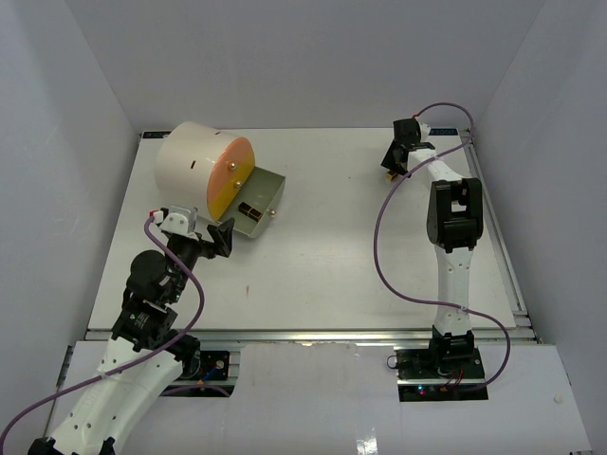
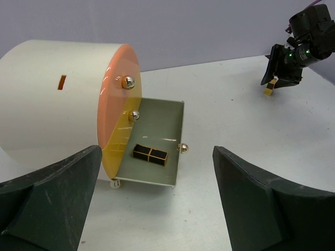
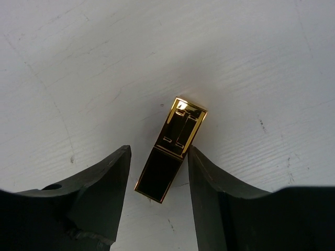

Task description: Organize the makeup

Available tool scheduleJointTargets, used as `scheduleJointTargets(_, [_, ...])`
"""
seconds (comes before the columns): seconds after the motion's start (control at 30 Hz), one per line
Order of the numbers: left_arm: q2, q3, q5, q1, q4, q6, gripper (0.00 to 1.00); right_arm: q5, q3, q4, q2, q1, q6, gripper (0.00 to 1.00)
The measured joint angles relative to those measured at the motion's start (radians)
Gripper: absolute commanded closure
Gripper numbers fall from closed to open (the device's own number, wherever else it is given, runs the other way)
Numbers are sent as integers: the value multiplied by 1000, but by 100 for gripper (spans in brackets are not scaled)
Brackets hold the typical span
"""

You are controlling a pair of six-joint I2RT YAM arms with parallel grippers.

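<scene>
Right wrist: lipstick tube (image 3: pixel 172 146), table's 1 o'clock, sits between half-narrowed right tool (image 3: pixel 158 151), unclamped. Light, rigid, glossy, likely slippery: pinch black half across flat sides. Left tool (image 2: pixel 157 151) wide, empty.

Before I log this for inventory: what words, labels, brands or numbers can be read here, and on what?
No readable text in any view.
lipstick tube: raised marks on its gold end, not legible as letters.
cream cylinder: one small orange mark, no lettering.
black-gold tube in the drawer: too small to tell.
</scene>
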Motion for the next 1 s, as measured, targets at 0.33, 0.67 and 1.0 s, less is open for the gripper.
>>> scheduleJointTargets(0.33, [3, 0, 3, 6, 0, -3, 2, -40, -24, 38, 1, 0, -18, 90])
scheduleJointTargets(0.67, [1, 0, 13, 12, 0, -3, 2, -272, -284, 163, -208, 45, -245, 92])
scheduleJointTargets(1.0, [-30, 0, 14, 13, 0, -3, 2, -754, -285, 148, -364, 398, -655, 92])
